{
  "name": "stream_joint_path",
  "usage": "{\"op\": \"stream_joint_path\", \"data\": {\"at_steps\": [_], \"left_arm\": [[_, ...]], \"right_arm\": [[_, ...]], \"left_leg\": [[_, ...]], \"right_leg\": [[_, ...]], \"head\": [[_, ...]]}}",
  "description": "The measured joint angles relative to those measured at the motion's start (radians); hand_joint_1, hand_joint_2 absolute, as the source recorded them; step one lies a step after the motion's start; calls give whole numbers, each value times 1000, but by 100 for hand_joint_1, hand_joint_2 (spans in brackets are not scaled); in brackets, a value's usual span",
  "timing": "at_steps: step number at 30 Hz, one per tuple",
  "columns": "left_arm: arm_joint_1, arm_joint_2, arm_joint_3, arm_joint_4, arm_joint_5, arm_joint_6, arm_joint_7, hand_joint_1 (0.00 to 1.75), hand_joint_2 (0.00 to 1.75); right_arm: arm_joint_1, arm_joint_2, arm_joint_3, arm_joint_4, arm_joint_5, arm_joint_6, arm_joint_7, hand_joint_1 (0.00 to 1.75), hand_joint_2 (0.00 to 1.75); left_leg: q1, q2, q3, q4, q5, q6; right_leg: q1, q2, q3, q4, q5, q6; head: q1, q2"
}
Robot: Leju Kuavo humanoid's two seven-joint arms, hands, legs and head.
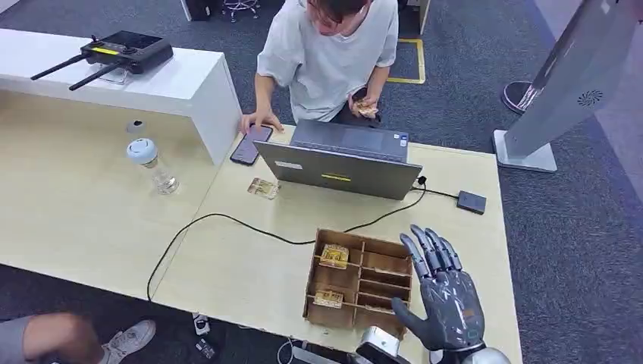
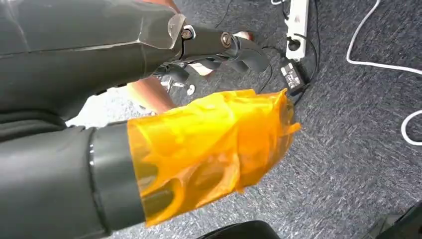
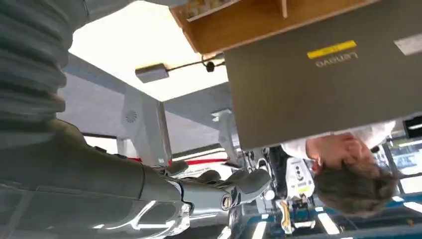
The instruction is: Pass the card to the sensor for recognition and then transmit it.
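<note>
My right hand [image 1: 447, 299] hovers flat with its fingers spread over the right end of a wooden compartment box [image 1: 383, 250] at the table's near edge, holding nothing. Two patterned cards [image 1: 334, 255] [image 1: 328, 299] lie in the box's left compartments. A third card [image 1: 263, 188] lies on the table left of the laptop. The small dark sensor [image 1: 471, 202] sits on the table's right side, on a cable. In the right wrist view the right hand [image 3: 149, 194] has straight fingers [image 3: 239, 181], beyond them the sensor [image 3: 152, 73]. My left hand [image 2: 124, 45] hangs over the floor, its thumb [image 2: 214, 144] wrapped in orange film, nothing in it.
A grey laptop [image 1: 341, 163] stands behind the box, and a person sits behind it with one hand on a phone [image 1: 250, 144]. A black cable [image 1: 220, 218] crosses the table. A bottle [image 1: 152, 163] and a white counter [image 1: 189, 83] with a remote controller are at the left.
</note>
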Motion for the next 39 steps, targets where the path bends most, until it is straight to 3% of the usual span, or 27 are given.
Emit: {"op": "stream_joint_path", "data": {"at_steps": [6,9,13,21,25,31,39], "left_arm": [[0,0,0,0,-7,0,0,0,0],[0,0,0,0,-10,0,0,0,0],[0,0,0,0,-14,-1,0,0,0],[0,0,0,0,-22,-2,0,0,0],[0,0,0,0,-24,-3,0,0,0],[0,0,0,0,-28,-3,0,0,0],[-1,0,0,0,-34,-6,0,0,0]], "right_arm": [[-8,0,8,34,8,14,4,0,175],[-17,0,20,51,10,23,6,14,175],[-34,0,32,80,12,27,13,14,175],[-54,0,48,125,21,37,25,37,175],[-62,0,50,143,20,37,31,26,175],[-75,0,50,167,20,37,38,42,175],[-87,2,50,200,20,37,52,42,175]], "left_leg": [[0,0,0,0,0,0],[0,0,0,0,0,0],[0,0,0,0,0,0],[0,0,0,0,0,0],[0,0,0,0,0,0],[0,0,0,0,0,0],[0,0,0,0,0,0]], "right_leg": [[0,0,0,0,0,0],[0,0,0,0,0,0],[0,0,0,0,0,0],[0,0,0,0,0,0],[0,0,0,0,0,0],[0,0,0,0,0,0],[0,0,0,0,0,0]], "head": [[0,0],[0,0],[0,0],[0,0],[0,0],[0,0],[0,0]]}}
